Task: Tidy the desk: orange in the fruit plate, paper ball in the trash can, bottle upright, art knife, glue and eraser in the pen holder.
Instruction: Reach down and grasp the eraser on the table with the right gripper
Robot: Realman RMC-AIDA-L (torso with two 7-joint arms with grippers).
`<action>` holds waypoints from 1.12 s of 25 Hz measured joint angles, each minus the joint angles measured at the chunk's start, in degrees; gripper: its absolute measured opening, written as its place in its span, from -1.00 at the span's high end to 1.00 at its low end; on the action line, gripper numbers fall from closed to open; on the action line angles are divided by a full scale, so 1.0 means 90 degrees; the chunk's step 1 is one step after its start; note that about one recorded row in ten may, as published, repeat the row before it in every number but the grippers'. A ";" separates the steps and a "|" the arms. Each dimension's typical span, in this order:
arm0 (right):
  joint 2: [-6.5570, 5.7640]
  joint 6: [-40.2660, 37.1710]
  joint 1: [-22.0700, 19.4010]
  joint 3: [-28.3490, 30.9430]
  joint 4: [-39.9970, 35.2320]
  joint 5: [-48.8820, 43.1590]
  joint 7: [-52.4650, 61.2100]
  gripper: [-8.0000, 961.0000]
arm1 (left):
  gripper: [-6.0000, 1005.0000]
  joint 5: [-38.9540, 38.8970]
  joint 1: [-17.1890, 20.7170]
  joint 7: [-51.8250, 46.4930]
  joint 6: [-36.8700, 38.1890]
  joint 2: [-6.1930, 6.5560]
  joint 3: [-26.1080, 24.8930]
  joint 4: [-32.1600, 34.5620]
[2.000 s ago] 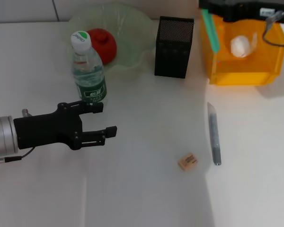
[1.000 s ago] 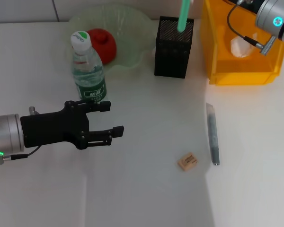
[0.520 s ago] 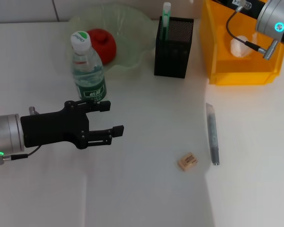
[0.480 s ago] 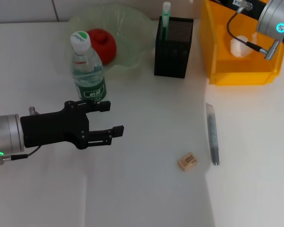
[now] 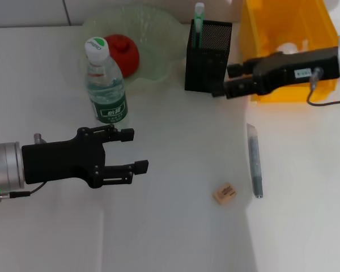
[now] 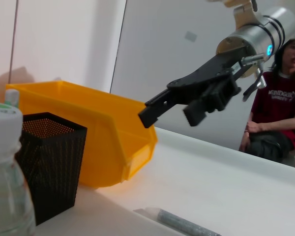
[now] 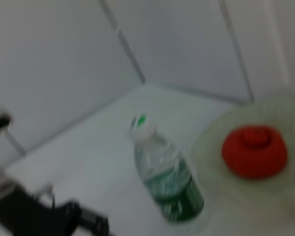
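Note:
My right gripper [image 5: 228, 80] is open and empty, just right of the black mesh pen holder [image 5: 207, 56]; it also shows in the left wrist view [image 6: 167, 117]. A green glue stick [image 5: 199, 17] stands in the holder. The grey art knife [image 5: 255, 161] and the tan eraser [image 5: 225, 193] lie on the table. The bottle [image 5: 105, 82] stands upright. The red-orange fruit [image 5: 123, 52] sits in the green plate [image 5: 158, 34]. The paper ball [image 5: 287, 48] lies in the yellow bin [image 5: 272, 90]. My left gripper [image 5: 131, 150] is open and empty, in front of the bottle.
The right forearm [image 5: 306, 65] reaches across the front of the yellow bin. The knife [image 6: 182, 223], the holder [image 6: 49, 167] and the bin [image 6: 98, 128] show in the left wrist view. The right wrist view shows the bottle [image 7: 169, 182] and the fruit [image 7: 254, 150].
The right gripper brought the glue stick over the pen holder and let it go inside, then came down to the holder's right side. The left gripper shifted slightly toward the front.

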 joint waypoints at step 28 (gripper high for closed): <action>0.0158 -0.0564 0.1151 -0.3450 -0.0187 -0.2580 0.0647 -0.75 | -0.60 0.0776 0.0049 -0.0420 0.0066 -0.0081 -0.0065 0.0152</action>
